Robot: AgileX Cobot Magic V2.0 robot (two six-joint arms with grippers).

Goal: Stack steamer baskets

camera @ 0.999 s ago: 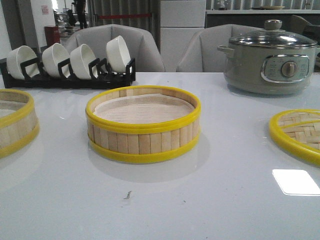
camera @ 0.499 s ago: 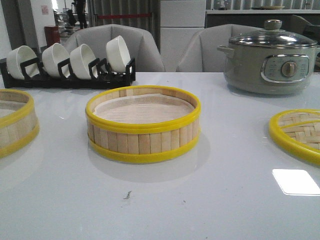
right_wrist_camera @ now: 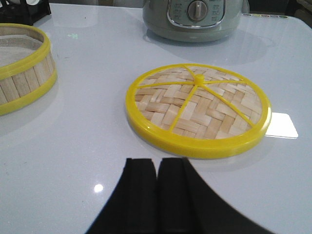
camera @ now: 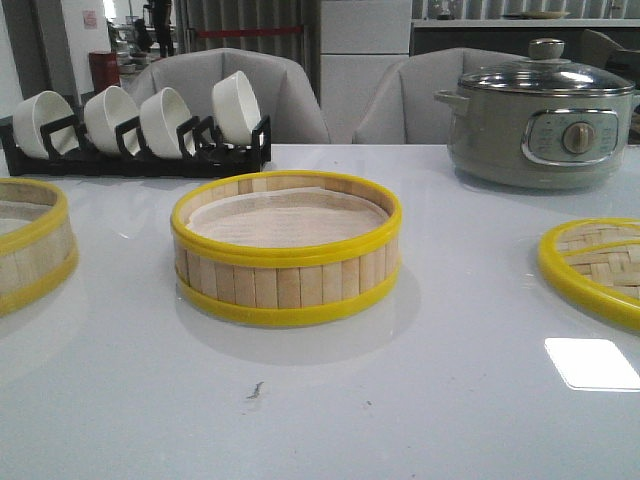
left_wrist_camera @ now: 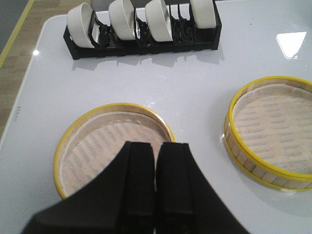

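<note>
Both grippers, left (left_wrist_camera: 155, 195) and right (right_wrist_camera: 157, 195), were closed and empty; baskets (camera: 286, 250) and lid (right_wrist_camera: 197, 109) lay apart, unstacked.

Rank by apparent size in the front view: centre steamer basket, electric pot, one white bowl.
1. Centre steamer basket, widest in frame.
2. Electric pot, somewhat narrower, though it stands farther back, so its true size is unsure.
3. White bowl, clearly smallest.

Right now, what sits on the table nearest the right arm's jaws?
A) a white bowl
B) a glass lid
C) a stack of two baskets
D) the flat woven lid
D: the right wrist view shows the flat woven lid lying on the table just beyond the right gripper.
</note>
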